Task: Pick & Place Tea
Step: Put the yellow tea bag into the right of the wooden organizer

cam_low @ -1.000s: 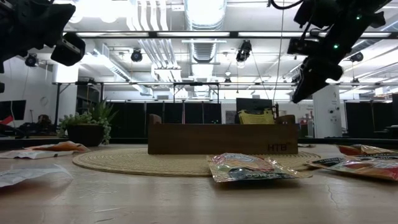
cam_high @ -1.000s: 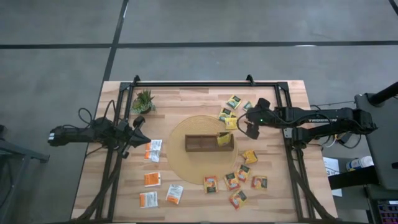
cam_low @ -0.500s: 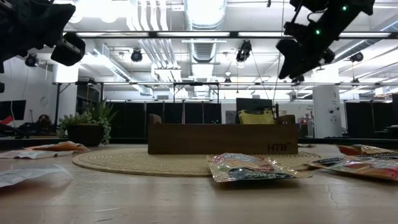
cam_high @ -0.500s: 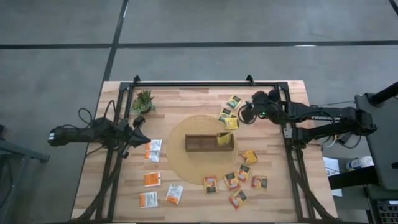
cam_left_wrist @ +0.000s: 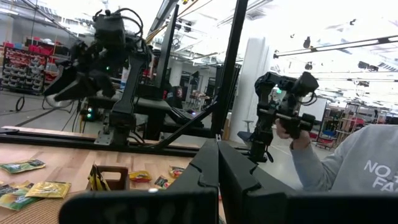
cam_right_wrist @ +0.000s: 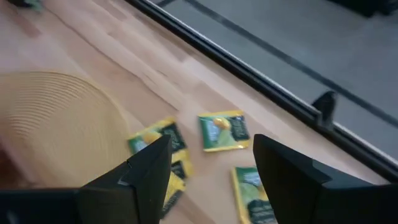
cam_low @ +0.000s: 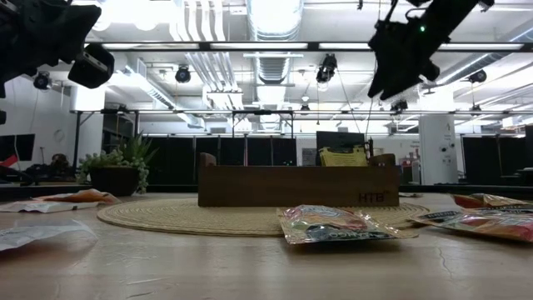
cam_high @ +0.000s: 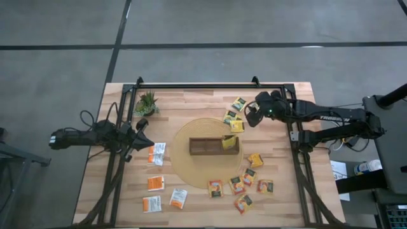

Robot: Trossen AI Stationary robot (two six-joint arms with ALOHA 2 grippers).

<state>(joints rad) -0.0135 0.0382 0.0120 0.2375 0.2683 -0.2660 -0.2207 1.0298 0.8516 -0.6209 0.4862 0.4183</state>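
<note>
In the low view the right gripper (cam_low: pixel 398 62) is hanging at the upper right, empty fingers apart. The left gripper (cam_high: pixel 141 127), fingers together, is waiting at mid-left. One yellow sachet (cam_high: pixel 228 142) is standing in the wooden tray (cam_high: pixel 206 147) on the round mat (cam_high: pixel 184 159); its print is unreadable. Yellow-green sachets (cam_right_wrist: pixel 222 131) are lying flat by the frame rail (cam_right_wrist: pixel 249 68). The potted plant (cam_high: pixel 147 102) is sitting upper left.

At the centre of the high view the tray (cam_high: pixel 213 145) sits on a round mat (cam_high: pixel 184 156), with the plant (cam_high: pixel 147 102) to its upper left and tea sachets (cam_high: pixel 245 184) scattered lower right, upper right and left.
</note>
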